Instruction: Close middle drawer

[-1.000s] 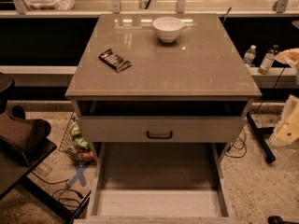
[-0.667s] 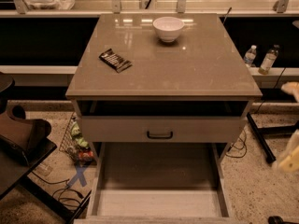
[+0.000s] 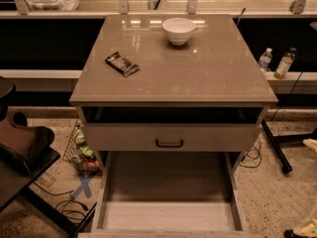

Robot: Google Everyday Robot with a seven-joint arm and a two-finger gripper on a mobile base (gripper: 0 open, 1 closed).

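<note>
Middle drawer [image 3: 168, 216] pulled far out at 6 o'clock; pincer [image 3: 306, 228] low at 5 o'clock.
The drawer's pale floor shows beneath the top drawer [image 3: 129, 137] with its black handle. On the counter [image 3: 198, 78] a white bowl [image 3: 178, 30] sits at 12 o'clock and a dark snack packet [image 3: 122, 64] at 10 o'clock. Only a pale sliver of the pincer shows, clear of the drawer; apart or together, I cannot tell.
</note>
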